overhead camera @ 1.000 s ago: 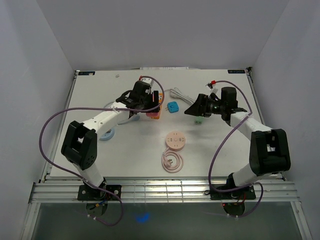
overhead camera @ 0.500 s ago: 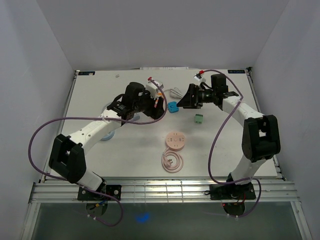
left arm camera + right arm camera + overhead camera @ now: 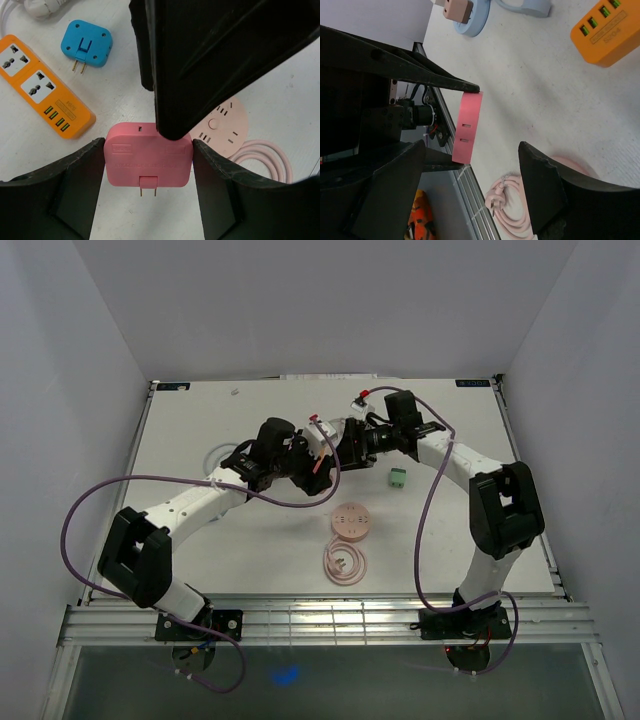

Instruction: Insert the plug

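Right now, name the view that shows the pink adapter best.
Left wrist: the pink adapter faces the camera, its prongs visible. Right wrist shows it only edge-on; the top view shows barely a sliver.

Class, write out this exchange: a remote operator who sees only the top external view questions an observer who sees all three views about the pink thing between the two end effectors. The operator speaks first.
Operator: What is that pink thing?
Observer: A flat pink adapter, clamped by its side edges in the left end effector.
Operator: Where do its prongs point?
Observer: The two prongs stick out of the edge facing back toward the left wrist.
Operator: Is the right end effector gripping it?
Observer: No. The right end effector is open, a finger either side of the adapter's thin edge, gaps showing.
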Available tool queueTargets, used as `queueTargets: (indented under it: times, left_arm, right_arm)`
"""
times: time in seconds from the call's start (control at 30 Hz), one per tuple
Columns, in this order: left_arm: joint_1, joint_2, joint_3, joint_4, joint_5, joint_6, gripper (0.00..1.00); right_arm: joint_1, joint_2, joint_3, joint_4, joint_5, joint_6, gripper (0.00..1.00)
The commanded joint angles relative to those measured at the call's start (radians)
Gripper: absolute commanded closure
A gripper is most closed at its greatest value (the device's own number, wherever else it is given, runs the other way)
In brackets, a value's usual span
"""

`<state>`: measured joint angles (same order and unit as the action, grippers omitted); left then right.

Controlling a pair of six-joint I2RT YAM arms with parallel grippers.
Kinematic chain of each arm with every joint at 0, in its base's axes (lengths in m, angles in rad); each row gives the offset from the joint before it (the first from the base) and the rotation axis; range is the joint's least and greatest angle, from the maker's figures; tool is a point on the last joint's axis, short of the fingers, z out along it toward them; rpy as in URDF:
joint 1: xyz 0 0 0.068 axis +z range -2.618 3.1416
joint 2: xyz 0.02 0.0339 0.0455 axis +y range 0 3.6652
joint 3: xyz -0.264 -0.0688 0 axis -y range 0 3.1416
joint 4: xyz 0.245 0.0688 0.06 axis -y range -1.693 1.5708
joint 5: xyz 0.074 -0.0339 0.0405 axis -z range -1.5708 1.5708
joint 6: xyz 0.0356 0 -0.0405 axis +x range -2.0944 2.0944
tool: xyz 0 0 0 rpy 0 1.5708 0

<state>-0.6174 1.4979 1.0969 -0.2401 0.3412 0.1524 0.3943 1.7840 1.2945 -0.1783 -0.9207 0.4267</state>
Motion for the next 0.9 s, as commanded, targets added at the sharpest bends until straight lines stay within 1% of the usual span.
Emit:
queueTargets:
  times: [0.0, 0.2, 0.43, 0.53, 0.7, 0.87]
  left_arm:
    - [-0.008, -0.05, -0.003, 0.038, 0.01, 0.032, 0.8]
    - [-0.013, -0.045, -0.005, 0.051, -0.008, 0.033, 0.79]
    - [-0.016, -0.045, -0.011, 0.061, -0.004, 0.035, 0.79]
    - [-0.018, -0.044, -0.011, 0.061, -0.002, 0.038, 0.79]
    - [-0.018, -0.039, -0.006, 0.062, -0.005, 0.038, 0.79]
    - [-0.019, -0.038, -0.008, 0.062, -0.001, 0.041, 0.78]
  right_arm:
    - [0.031, 0.025, 0.04, -0.01, 0.008, 0.004, 0.2]
    - [0.075, 0.032, 0.023, 0.023, 0.036, 0.038, 0.24]
    - [0.112, 0.055, 0.012, 0.051, 0.045, 0.069, 0.33]
    - [0.123, 0.061, 0.015, 0.053, 0.048, 0.072, 0.38]
    - [0.132, 0.077, 0.025, 0.049, 0.045, 0.072, 0.41]
    - [0.137, 0.084, 0.017, 0.074, 0.045, 0.087, 0.46]
